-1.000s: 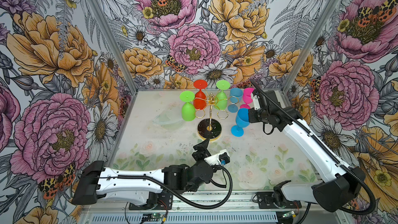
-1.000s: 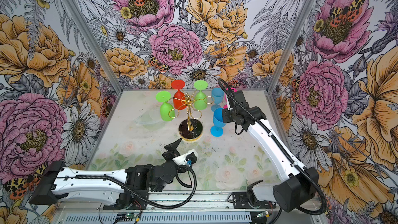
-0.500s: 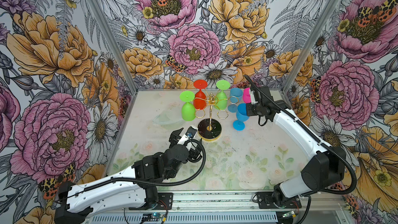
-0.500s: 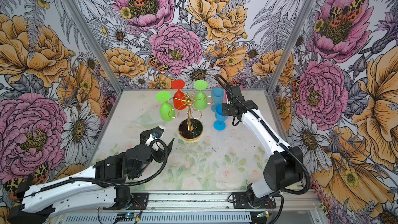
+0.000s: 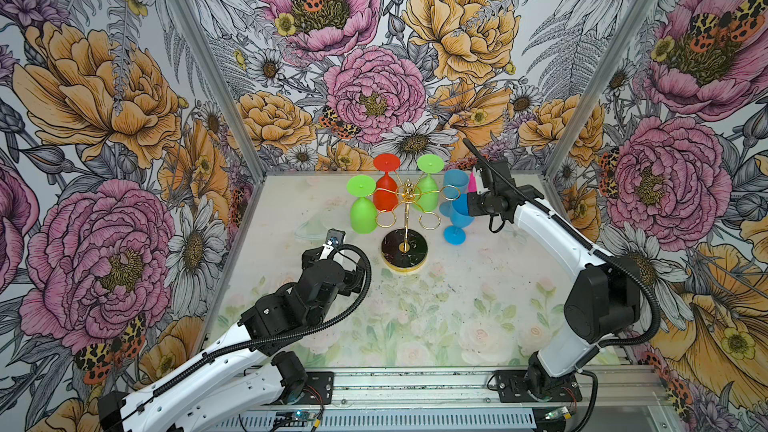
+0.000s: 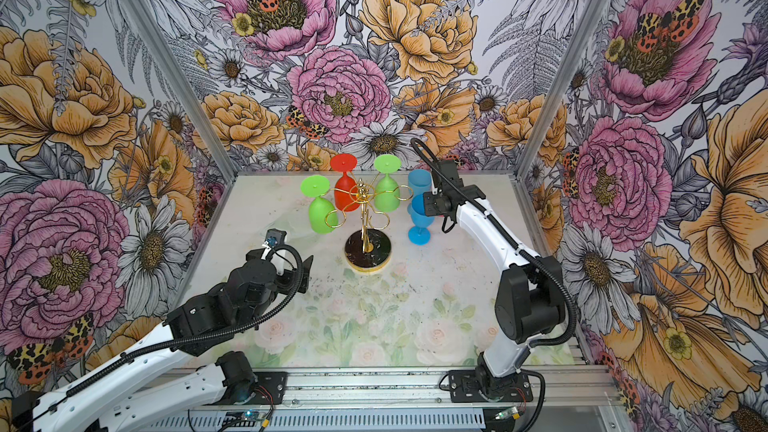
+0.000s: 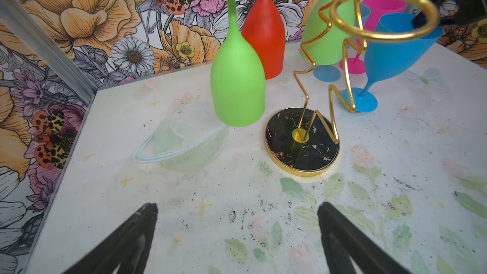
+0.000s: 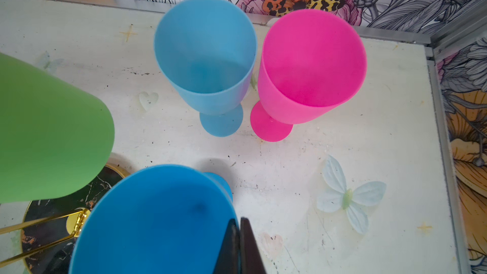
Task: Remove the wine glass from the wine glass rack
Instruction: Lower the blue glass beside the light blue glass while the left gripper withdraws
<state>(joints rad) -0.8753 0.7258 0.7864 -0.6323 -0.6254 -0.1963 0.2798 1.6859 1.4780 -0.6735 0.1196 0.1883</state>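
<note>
The gold wire wine glass rack (image 5: 405, 201) (image 6: 363, 201) stands on its round black base (image 7: 301, 141) at the back middle of the table. Three wine glasses hang upside down from it: a green one (image 5: 363, 211) (image 7: 237, 85), a red one (image 5: 385, 193) and another green one (image 5: 428, 191). My right gripper (image 8: 239, 222) is shut on the rim of a blue wine glass (image 5: 459, 218) (image 8: 158, 220). That glass is off the rack and leans, with its foot (image 7: 359, 100) down at the table. My left gripper (image 7: 237, 214) (image 5: 332, 263) is open and holds nothing, high in front of the rack.
A light blue glass (image 8: 208, 56) and a pink glass (image 8: 313, 67) stand upright at the back right, close behind the held glass. A clear shallow bowl (image 7: 181, 143) lies on the table left of the rack base. Patterned walls close the back and both sides.
The left arm has swung from the front middle to the left and now faces the rack, jaws still wide. The right gripper has carried the blue glass slightly toward the back.
</note>
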